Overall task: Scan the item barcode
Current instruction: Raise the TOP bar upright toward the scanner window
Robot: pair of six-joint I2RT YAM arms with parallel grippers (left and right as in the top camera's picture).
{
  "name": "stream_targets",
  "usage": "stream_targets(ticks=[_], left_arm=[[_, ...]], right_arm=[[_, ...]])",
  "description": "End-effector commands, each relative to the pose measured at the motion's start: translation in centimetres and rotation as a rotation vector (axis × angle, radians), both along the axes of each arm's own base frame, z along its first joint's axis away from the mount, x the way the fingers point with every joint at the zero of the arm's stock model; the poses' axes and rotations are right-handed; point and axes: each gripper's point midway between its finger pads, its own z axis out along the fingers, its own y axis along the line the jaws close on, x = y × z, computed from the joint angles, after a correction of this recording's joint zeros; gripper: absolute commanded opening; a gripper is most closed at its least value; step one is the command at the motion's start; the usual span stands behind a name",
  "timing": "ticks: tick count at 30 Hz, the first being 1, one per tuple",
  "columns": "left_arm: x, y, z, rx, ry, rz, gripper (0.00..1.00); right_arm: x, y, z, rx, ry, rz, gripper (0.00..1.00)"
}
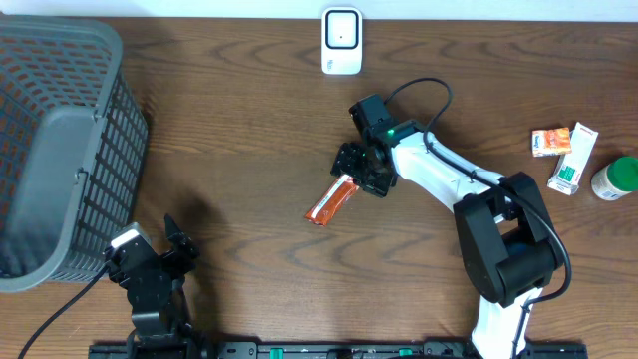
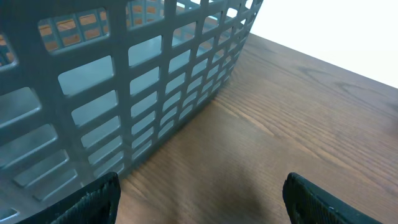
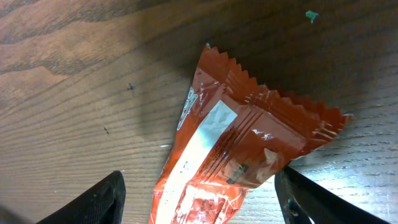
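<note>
The item is an orange snack packet [image 1: 331, 201] with crimped ends, lying flat on the wooden table. In the right wrist view the packet [image 3: 236, 155] shows a white label strip and sits between the jaws. My right gripper [image 1: 361, 172] [image 3: 199, 186] hovers over its upper end, open; one finger is at the packet's edge and the other stands apart from it. A white scanner [image 1: 341, 40] stands upright at the table's far edge. My left gripper [image 1: 155, 249] [image 2: 202, 186] rests near the front left, open and empty.
A large grey mesh basket [image 1: 60, 150] [image 2: 124, 93] fills the left side, close to the left gripper. At the far right lie an orange box [image 1: 551, 142], a white and green box [image 1: 573, 160] and a green-lidded bottle [image 1: 615, 179].
</note>
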Motion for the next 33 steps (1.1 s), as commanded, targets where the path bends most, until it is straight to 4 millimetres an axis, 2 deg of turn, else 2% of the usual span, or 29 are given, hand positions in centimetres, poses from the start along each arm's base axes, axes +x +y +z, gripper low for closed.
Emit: stream_targets(ticks=[1,6,8,10,12,14,17,19,22,25,27,32,33], left_arm=[[-0.1,0.3,-0.3,-0.001,0.003,0.017,0.84],[-0.1,0.3,-0.3,0.0,0.003,0.017,0.84],[-0.1,0.3,-0.3,-0.001,0.003,0.017,0.84],[-0.1,0.3,-0.3,0.0,0.003,0.017,0.84],[-0.1,0.3,-0.3,0.0,0.003,0.017,0.84],[-0.1,0.3,-0.3,-0.001,0.003,0.017,0.84],[-0.1,0.3,-0.3,-0.001,0.003,0.017,0.84],[-0.1,0.3,-0.3,-0.001,0.003,0.017,0.84],[-0.1,0.3,-0.3,0.0,0.003,0.017,0.84],[-0.1,0.3,-0.3,-0.001,0.003,0.017,0.84],[-0.1,0.3,-0.3,0.0,0.003,0.017,0.84],[-0.1,0.3,-0.3,-0.001,0.003,0.017,0.84],[-0.1,0.3,-0.3,-0.001,0.003,0.017,0.84]], right_arm=[[-4.8,-3.2,-8.2,-0.179,0.189,0.024,0.73],[-5.8,-2.8,-9.0,-0.152,0.241,0.03,0.63],[-5.9,-2.8,-9.0,-0.154,0.244,0.03,0.53],[-6.0,-2.9,-9.0,-0.157,0.249,0.031,0.41],[-6.0,-2.9,-9.0,-0.156,0.248,0.03,0.24],[-5.9,-2.8,-8.9,-0.155,0.246,0.034,0.01],[-5.0,-2.2,-8.4,-0.132,0.202,0.095,0.01],[-4.0,-1.2,-7.4,-0.089,0.16,0.163,0.01],[-2.5,0.8,-4.0,0.03,0.075,0.267,0.01],[-0.3,2.8,1.3,0.178,-0.089,0.374,0.01],[0.7,3.4,5.4,0.238,-0.219,0.44,0.01],[0.9,3.9,14.9,0.267,-0.525,0.606,0.01],[0.8,4.0,16.2,0.268,-0.565,0.625,0.01]])
